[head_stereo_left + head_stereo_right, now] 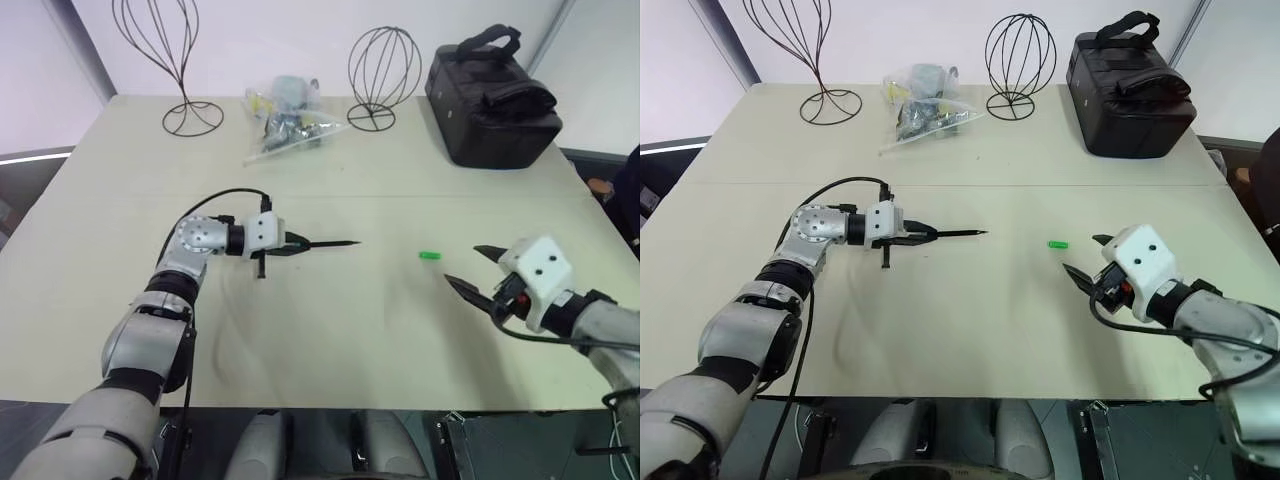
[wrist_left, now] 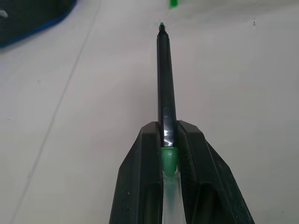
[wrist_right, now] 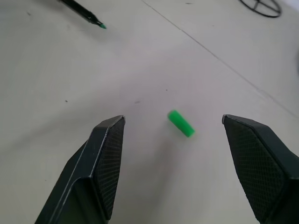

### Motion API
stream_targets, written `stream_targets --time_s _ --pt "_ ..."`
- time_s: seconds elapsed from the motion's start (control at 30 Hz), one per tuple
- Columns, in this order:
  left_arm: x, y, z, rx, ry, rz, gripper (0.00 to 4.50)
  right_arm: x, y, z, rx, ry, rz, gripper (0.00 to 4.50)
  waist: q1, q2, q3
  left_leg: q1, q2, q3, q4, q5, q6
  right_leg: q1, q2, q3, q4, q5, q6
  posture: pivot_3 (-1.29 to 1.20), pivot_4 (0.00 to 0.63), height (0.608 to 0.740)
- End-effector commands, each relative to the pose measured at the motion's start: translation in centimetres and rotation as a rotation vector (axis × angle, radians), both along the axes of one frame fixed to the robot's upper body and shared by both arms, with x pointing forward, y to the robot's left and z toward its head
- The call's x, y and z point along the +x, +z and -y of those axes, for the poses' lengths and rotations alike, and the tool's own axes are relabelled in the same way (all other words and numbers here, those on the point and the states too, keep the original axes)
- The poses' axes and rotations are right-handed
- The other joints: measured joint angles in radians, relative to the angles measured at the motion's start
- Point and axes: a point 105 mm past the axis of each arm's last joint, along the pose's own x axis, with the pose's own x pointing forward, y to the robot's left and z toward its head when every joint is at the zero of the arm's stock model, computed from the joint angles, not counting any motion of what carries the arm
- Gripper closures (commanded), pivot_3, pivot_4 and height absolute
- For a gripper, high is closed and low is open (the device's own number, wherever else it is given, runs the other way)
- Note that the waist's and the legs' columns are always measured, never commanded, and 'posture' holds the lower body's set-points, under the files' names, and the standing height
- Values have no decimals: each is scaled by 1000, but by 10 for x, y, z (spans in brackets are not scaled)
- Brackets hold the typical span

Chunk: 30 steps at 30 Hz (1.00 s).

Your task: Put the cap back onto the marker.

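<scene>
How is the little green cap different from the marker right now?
The cap is a short, bright green stub; the marker is a long, thin, dark stick with a fine tip.
The cap lies loose on the table, touched by nothing; the marker is clamped in the left gripper.
The cap sits in front of the open right gripper; the marker points toward the cap from the robot's left.
Both show some green.

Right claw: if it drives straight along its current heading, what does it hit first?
Most likely the cap. It lies on the table just ahead of the open right claw, roughly centred between the two fingers. Depth is unclear, so the fingers might touch the tabletop before reaching it.
</scene>
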Motion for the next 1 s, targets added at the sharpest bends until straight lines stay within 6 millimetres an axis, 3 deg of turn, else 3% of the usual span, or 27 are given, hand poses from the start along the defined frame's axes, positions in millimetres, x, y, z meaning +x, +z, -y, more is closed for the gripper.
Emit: stream_targets --time_s 0.03,0.3,0.63,1.0 --pt "2 20 -3 -57 1 76 4467 9 8 3 18 62 12 1110 0 0 0 0 0 0 0 0 0 0 0 0 0 0 0 0 150 740" --pt "-6 26 -8 -60 -21 120 4467 42 -11 2 -43 231 -60 1110 -3 0 0 0 0 0 0 0 0 0 0 0 0 0 0 0 150 740" --pt "-13 30 -15 -67 -6 149 4467 61 -37 5 -136 310 -103 1110 -1 0 0 0 1 1 0 0 0 -1 -1 1 0 0 0 0 150 740" --pt "-19 28 -13 -86 19 160 4467 79 -37 16 -173 313 -101 1110 -2 1 0 0 1 1 0 0 0 -1 -1 1 0 0 0 0 150 740"
